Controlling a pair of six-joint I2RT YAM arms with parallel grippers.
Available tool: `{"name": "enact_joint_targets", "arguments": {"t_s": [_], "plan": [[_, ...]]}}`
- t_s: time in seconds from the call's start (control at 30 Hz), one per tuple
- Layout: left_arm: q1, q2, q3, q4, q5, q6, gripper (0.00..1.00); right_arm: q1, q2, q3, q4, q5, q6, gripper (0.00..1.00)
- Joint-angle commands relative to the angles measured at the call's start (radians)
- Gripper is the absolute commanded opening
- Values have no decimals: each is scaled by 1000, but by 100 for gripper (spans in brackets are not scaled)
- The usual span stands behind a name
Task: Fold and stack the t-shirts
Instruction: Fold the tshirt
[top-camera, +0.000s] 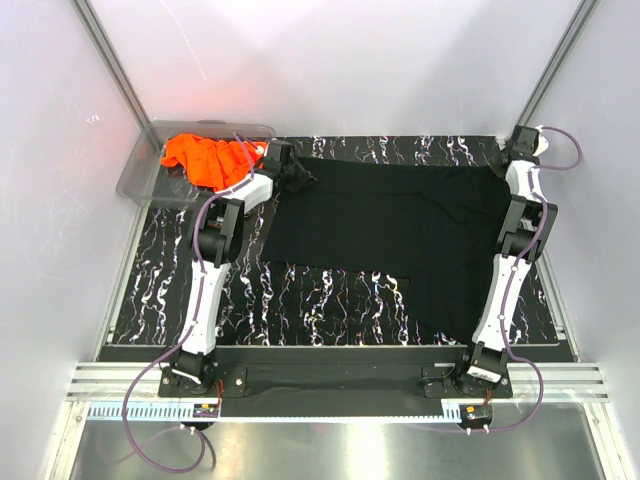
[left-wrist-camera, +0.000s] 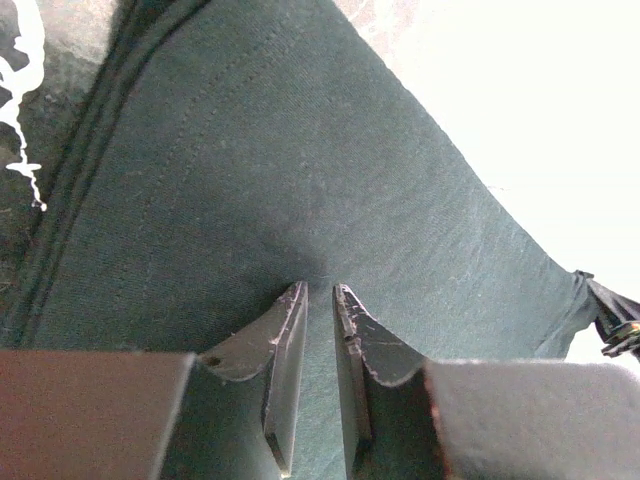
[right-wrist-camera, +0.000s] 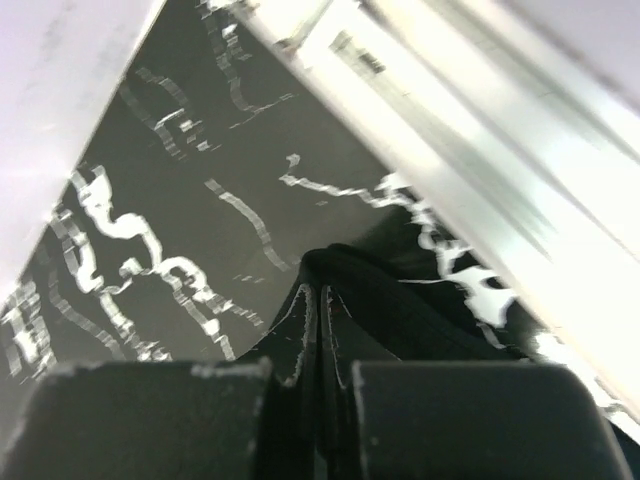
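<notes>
On the table (top-camera: 330, 300), the black tee (top-camera: 400, 230) lies spread wide, almost from one side to the other. It is soft, thin and light. It will sag and fold wherever you let it hang, and it will slide easily on the smooth top. It will not break, but it can bunch up or slip out of a weak pinch. Take it by the edges and corners, where the seam is thicker, and pull both ends evenly so it stays flat.

Your left gripper (top-camera: 292, 178) is slightly open over a smooth far-left bit of the black tee. Your right gripper (top-camera: 522, 150) is pinched tight on the far-right corner, close to the wall.

The black tee looks plain and dark, mostly flat, with one part reaching toward you on the right. In the left wrist view you can see its fine knit and a stitched hem.

The orange tee (top-camera: 205, 160) is bright and crumpled in a heap, in the clear bin (top-camera: 135, 178) at the far left.
</notes>
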Motion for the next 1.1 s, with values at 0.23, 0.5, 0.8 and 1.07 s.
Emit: {"name": "enact_joint_targets", "arguments": {"t_s": [0.23, 0.5, 0.8, 1.07], "plan": [[5, 34, 20, -38, 5, 3, 23, 1, -109, -79, 130, 229, -103, 0], [-1, -8, 124, -85, 52, 128, 33, 2, -102, 76, -57, 175, -170, 28], [-65, -328, -50, -157, 49, 332, 37, 2, -389, -60, -362, 255, -227, 61], [-113, -563, -361, -183, 147, 457, 27, 62, -713, -600, -283, -1, -111, 60]]}}
